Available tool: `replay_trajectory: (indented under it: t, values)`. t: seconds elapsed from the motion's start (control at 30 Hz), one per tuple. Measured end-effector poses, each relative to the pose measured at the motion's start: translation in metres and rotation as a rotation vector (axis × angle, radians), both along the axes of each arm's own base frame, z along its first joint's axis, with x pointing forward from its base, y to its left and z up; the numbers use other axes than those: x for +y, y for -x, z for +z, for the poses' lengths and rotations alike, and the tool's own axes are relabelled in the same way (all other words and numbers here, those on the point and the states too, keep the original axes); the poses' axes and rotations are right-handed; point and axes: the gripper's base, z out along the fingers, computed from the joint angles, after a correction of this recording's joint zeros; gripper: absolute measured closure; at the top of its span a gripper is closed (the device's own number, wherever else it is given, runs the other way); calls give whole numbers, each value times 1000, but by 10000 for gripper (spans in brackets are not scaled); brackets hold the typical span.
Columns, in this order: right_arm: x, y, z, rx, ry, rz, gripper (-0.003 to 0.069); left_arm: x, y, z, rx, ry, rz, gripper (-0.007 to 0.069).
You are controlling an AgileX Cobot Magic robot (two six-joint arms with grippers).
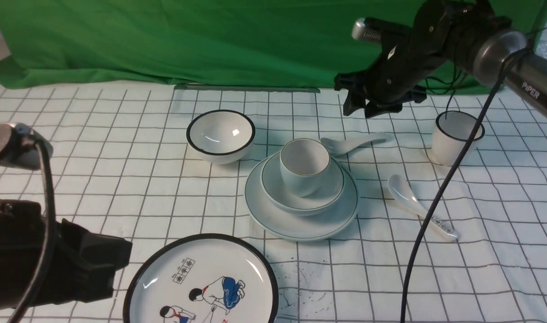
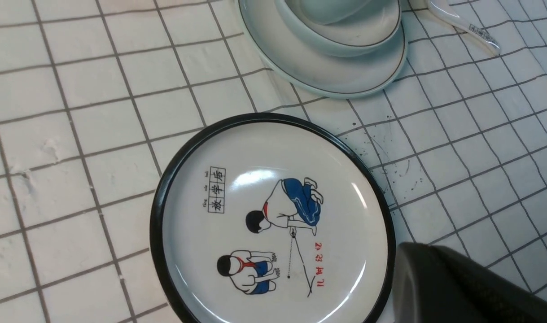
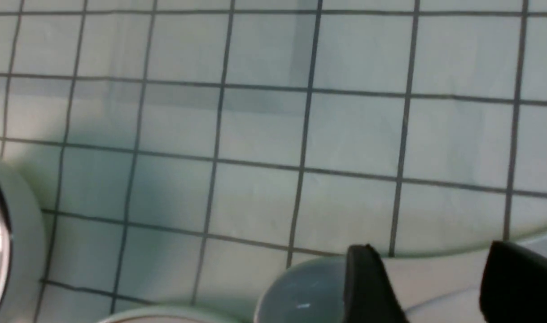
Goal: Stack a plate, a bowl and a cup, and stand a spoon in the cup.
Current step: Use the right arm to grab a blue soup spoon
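Observation:
The plate (image 1: 300,224) lies mid-table with the shallow bowl (image 1: 320,197) on it and the small cup (image 1: 304,163) upright in the bowl. The plain spoon (image 1: 354,142) lies on the cloth just behind the stack, handle pointing right. My right gripper (image 1: 365,107) hovers above the spoon, open and empty. In the right wrist view its fingertips (image 3: 367,287) stand apart along the spoon's length (image 3: 435,278), above it. My left gripper (image 1: 120,255) is at the near left, shut and empty. The left wrist view shows the plate (image 2: 327,76) and bowl (image 2: 358,38).
A black-rimmed cartoon plate (image 1: 201,282) lies at the near edge beside my left gripper. A deep black-rimmed bowl (image 1: 220,134) stands back left. A black-rimmed cup (image 1: 457,137) stands at the right. A spoon with printed handle (image 1: 419,206) lies right of the stack.

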Motion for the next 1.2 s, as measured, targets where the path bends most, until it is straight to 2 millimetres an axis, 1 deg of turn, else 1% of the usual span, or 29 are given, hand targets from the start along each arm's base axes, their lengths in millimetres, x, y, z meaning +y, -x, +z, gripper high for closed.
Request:
replay_trajectory:
  t: [0.2,0.23,0.3,0.4,0.43,0.47,0.5,0.63,0.77,0.97,1.07,1.1,1.13,1.17,1.2]
  values:
    - [-1,-14,-20,-106,83,63,280,0,0,0,-2,-4,0,623]
    - [-1,-14,-20,-107,84,65,280,0,0,0,-2,-4,0,623]
    - [-2,-16,-29,-112,107,81,281,0,0,0,-2,-4,0,623]
    - [-2,-17,-41,-86,122,93,295,0,0,0,-3,-4,0,623]
    - [-2,-17,-47,-72,126,96,314,0,0,0,-3,-6,0,623]
    - [-2,-17,-47,-70,127,96,321,0,0,0,-3,-6,0,623]
    - [-2,-16,-52,-49,133,101,354,0,0,0,-4,-7,0,623]
    - [-3,-11,-55,12,146,113,410,0,0,0,-4,-7,0,623]
    - [-4,-3,-59,113,166,133,423,1,-1,0,-9,-11,2,623]
    - [-7,9,-50,217,186,158,426,2,-1,0,-23,-37,3,623]
    - [-9,16,-33,234,201,196,417,3,-2,-1,-27,-48,3,623]
    - [-9,20,-22,240,209,220,399,3,-2,-1,-28,-51,3,623]
    - [-10,21,-21,243,210,221,396,3,-2,-1,-28,-51,3,623]
    - [-11,25,-12,253,223,256,365,3,-2,-1,-28,-51,3,623]
    - [-11,28,-7,261,232,279,334,3,-2,-1,-29,-53,3,623]
